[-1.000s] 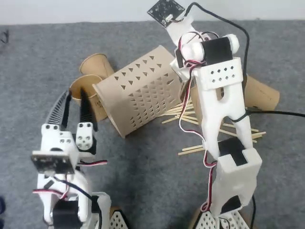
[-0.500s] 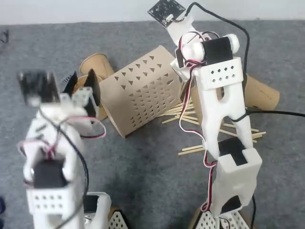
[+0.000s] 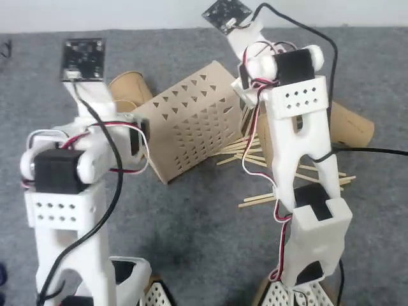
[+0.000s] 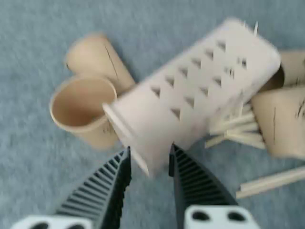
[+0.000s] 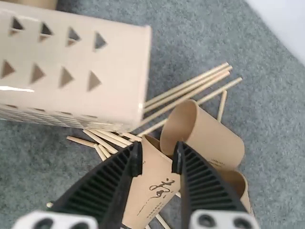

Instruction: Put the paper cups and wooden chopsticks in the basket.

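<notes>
Jaws parted both sides: you swung left gripper (image 4: 149, 152) to the toppled basket's (image 4: 190, 95) rim, right gripper (image 5: 157, 148) stayed put, so righting likely came first.

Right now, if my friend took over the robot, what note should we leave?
Left gripper: open, fingertips either side of the basket rim corner; I cannot tell whether they touch it.
Right gripper: open, above a paper cup.
The basket lies on its side. By its open end are a near cup and a far cup. More cups and the chopsticks lie by its other end.
Done: nothing; every cup and chopstick in view is outside the basket.
Left: all cups and chopsticks.
</notes>
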Robot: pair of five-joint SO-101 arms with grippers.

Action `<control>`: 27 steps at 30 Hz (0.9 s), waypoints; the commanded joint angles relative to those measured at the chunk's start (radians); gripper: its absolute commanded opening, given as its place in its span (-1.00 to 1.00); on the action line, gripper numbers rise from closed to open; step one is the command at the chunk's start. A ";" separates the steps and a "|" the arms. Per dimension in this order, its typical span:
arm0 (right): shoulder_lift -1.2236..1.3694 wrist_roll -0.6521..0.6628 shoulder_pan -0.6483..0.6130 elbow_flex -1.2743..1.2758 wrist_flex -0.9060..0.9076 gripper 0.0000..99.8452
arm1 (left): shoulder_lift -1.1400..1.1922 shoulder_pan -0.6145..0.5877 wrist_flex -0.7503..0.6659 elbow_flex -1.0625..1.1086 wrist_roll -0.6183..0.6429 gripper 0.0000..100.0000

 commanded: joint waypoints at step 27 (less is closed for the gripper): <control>-0.048 -0.008 0.045 -0.005 0.022 -0.73 | 0.003 -0.051 -0.405 0.321 0.276 -0.74</control>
